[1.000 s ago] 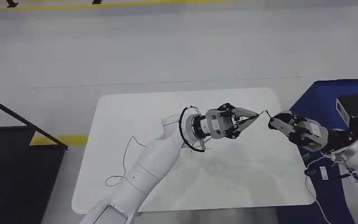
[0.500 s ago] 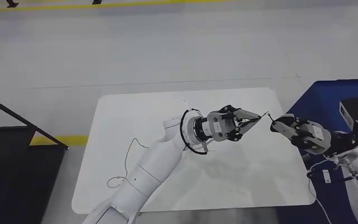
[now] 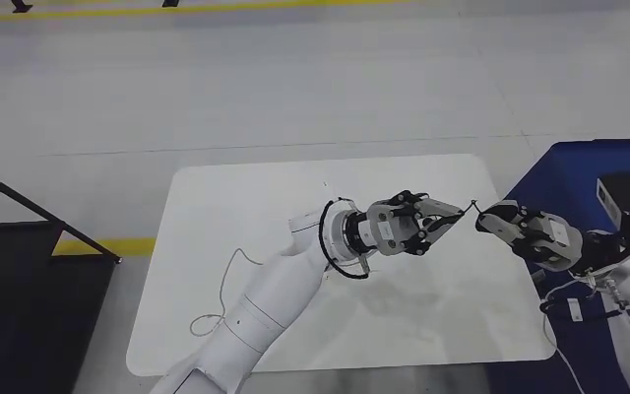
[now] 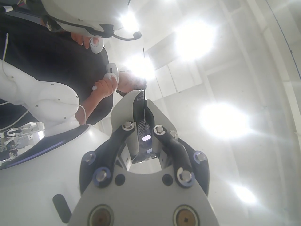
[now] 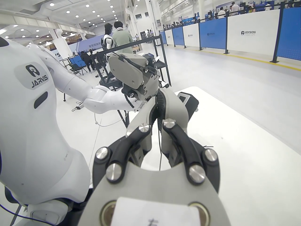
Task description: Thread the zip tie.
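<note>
Top cam overlooks table [image 3: 246, 197]; left wrist cam faces ceiling [image 4: 247, 76]; right wrist cam shares table, left gripper [image 3: 455, 213] with top.

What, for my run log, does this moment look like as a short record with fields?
left gripper: shut on the zip tie, over the table
right gripper: shut on the zip tie, facing the left gripper
zip tie: thin black strip spanning the gap between the two gripper tips
table: white, under both arms
threaded: cannot tell
</note>
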Robot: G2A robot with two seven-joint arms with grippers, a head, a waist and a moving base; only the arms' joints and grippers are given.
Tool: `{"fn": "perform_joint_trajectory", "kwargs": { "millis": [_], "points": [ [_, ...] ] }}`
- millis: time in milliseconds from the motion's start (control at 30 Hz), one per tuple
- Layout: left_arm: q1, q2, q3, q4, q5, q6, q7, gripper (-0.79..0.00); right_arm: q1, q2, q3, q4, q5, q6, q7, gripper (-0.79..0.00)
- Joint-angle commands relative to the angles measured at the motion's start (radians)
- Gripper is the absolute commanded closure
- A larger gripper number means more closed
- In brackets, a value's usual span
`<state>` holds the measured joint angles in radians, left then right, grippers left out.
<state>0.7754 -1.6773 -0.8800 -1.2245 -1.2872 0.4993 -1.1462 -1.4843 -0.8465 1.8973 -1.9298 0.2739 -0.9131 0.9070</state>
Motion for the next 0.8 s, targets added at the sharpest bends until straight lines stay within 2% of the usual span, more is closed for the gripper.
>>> {"fn": "perform_joint_trajectory", "kwargs": {
  "millis": [0, 233, 767],
  "points": [
    [0.008, 0.004, -0.009, -0.013, 0.007, 0.007, 0.007, 0.000, 0.000, 0.000, 0.000, 0.000, 0.000, 0.000, 0.000, 0.000],
    [0.029, 0.010, -0.019, -0.031, -0.003, 0.040, 0.039, 0.000, 0.000, 0.000, 0.000, 0.000, 0.000, 0.000, 0.000, 0.000],
    [0.015, 0.005, -0.005, -0.009, -0.026, 0.051, 0.057, 0.000, 0.000, 0.000, 0.000, 0.000, 0.000, 0.000, 0.000, 0.000]
  ]
}}
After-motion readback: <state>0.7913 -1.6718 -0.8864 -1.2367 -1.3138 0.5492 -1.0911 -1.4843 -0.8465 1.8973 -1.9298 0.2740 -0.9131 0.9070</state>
